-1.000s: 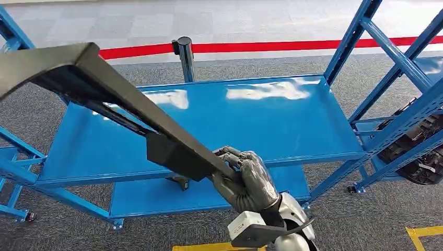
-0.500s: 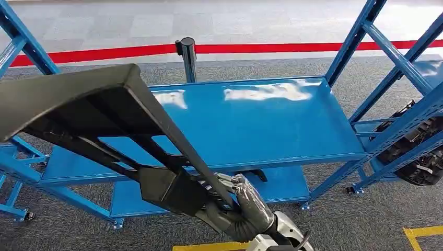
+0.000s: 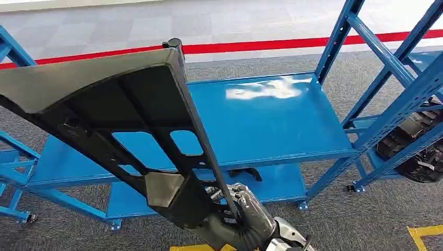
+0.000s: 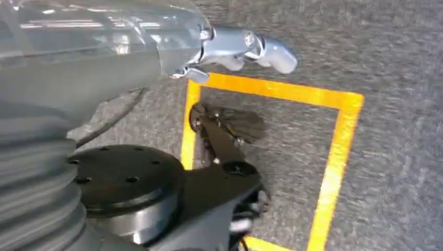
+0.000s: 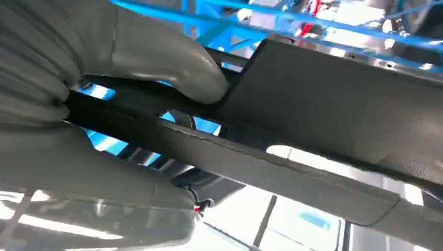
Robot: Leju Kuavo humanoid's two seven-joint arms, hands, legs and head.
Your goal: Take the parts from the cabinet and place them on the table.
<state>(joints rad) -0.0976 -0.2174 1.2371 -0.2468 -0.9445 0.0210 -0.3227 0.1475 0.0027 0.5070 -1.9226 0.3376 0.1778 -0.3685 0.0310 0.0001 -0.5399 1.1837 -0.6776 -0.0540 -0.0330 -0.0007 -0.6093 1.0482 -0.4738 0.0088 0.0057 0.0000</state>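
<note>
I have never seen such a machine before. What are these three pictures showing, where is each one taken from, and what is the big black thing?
This is a humanoid robot with two arms, each ending in a robot hand. The wide picture comes from a camera high on its body, looking forward and down. There the right robot hand grips a long black plastic part, a flat panel with openings in it, held up over a blue metal table. The tabletop has nothing on it yet. At the right edge stands a blue rack with dark parts on it.

The other two pictures come from cameras at the wrists. The right wrist view shows the grey thumb pressed on that same part. The left wrist view looks down at grey carpet with yellow tape; that hand is open.
</note>
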